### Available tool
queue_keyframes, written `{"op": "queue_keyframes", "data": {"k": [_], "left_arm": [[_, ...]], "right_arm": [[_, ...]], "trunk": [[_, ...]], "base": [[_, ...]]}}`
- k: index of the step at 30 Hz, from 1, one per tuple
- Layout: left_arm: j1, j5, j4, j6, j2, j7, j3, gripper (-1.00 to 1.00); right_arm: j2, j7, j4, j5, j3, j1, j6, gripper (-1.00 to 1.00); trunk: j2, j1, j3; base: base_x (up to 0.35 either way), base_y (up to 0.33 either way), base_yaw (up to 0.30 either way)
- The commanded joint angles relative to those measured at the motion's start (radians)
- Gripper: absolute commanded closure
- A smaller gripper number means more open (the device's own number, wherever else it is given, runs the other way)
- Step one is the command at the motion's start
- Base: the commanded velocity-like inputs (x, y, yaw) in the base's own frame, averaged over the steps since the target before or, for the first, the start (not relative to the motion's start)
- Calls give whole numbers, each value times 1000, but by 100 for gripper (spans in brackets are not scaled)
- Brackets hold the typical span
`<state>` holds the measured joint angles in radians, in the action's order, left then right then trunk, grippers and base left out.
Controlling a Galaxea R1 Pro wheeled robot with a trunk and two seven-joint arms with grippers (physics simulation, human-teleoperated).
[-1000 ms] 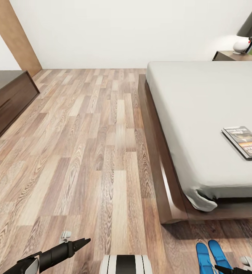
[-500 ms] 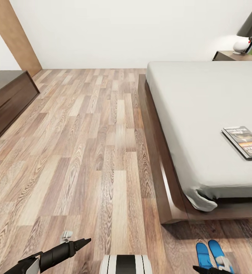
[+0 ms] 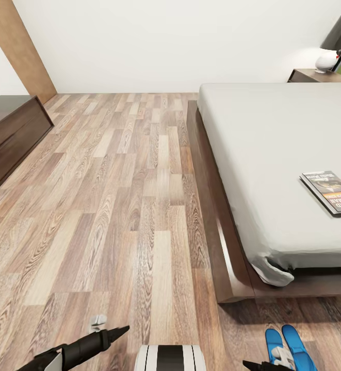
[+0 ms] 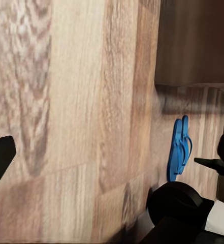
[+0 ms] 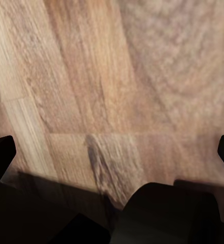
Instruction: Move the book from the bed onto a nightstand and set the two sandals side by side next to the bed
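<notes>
thin, floppy-looking book (image 3: 331, 191) lies flat on the bed (image 3: 273, 154), likely best pinched at an edge; right gripper (image 5: 112, 147) spread wide and empty over floor.

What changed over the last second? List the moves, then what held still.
The right arm swept leftward across the sandals; the left arm edged rightward and slightly back. The sandals, the book on the bed and the camera view stayed put.
</notes>
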<state>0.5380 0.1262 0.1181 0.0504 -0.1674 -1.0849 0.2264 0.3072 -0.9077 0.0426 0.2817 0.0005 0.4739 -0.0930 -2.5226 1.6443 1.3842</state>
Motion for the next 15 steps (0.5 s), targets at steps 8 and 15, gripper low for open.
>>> {"op": "queue_keyframes", "data": {"k": [8,15], "left_arm": [[0,4,-8,5,14,41,-1,-100],[0,4,-9,5,17,47,-1,-100]], "right_arm": [[-2,-2,3,7,-1,0,-10,-100],[-2,-2,3,7,-1,0,-9,-100]], "trunk": [[0,0,1],[1,-3,-23]], "base": [[0,0,0],[0,0,0]]}}
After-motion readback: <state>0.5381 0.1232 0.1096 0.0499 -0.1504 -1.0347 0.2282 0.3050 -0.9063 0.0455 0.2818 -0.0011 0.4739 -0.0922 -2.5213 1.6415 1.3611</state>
